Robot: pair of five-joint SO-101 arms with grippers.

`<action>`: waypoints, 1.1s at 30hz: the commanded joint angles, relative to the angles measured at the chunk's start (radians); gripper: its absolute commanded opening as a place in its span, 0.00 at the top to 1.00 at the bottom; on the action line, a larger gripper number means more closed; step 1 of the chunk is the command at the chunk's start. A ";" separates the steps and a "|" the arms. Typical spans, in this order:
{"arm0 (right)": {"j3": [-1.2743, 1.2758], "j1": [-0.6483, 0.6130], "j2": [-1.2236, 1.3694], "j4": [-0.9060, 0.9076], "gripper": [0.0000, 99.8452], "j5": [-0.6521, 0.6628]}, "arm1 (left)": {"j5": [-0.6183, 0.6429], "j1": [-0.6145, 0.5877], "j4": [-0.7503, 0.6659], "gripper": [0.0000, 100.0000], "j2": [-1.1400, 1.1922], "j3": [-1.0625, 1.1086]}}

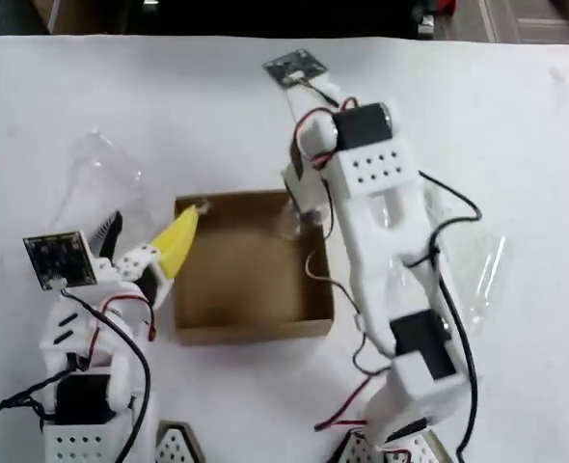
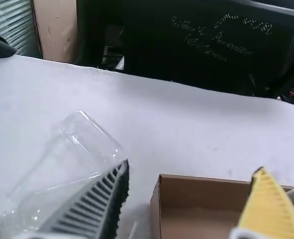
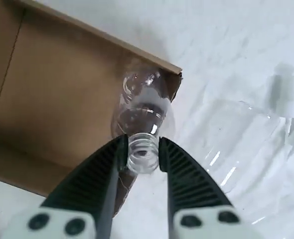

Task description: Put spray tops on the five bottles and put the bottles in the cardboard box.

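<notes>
The right end effector [image 3: 143, 144] has two black ribbed fingers [image 3: 99, 174] pressed in on the threaded neck of a clear plastic bottle [image 3: 144, 119], pinching it just below the open, capless mouth. The bottle's long axis carries on straight out from the fingers, neck toward the end effector and base pointing away. Its body hangs over a corner of the cardboard box [image 3: 62, 89]. The plastic is so transparent that the brown wall shows through it, and I cannot tell whether the base touches the cardboard.

The box is a shallow open tray of plain matte board with a flat floor. Off to one side of the same fingers, outside the box, a second clear bottle [image 3: 236, 144] lies on the white bench [image 3: 226, 40], with a white spray top [image 3: 286, 94] at its far end. Its outline is hard to trace against the bench.

The left end effector [image 2: 192, 168] is spread wide, with one dark ribbed finger [image 2: 99, 204] and one yellow finger [image 2: 269, 209], and it grips nothing. The box's near wall sits between the two tips, closer to the yellow one. Outside the dark finger lies another clear bottle [image 2: 62, 164], its long axis angled away; its nearer end is cut off, so which end is the neck is unclear.
</notes>
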 commanded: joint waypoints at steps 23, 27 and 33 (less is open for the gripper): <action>-0.157 -0.070 0.147 -0.001 0.79 0.006 | -0.009 -0.001 -0.028 0.65 -0.010 -0.009; -0.242 -0.074 0.145 0.013 0.79 0.006 | -0.009 -0.001 -0.028 0.65 -0.010 -0.009; -0.318 -0.079 0.133 0.021 0.79 0.006 | -0.009 -0.001 -0.028 0.65 -0.010 -0.009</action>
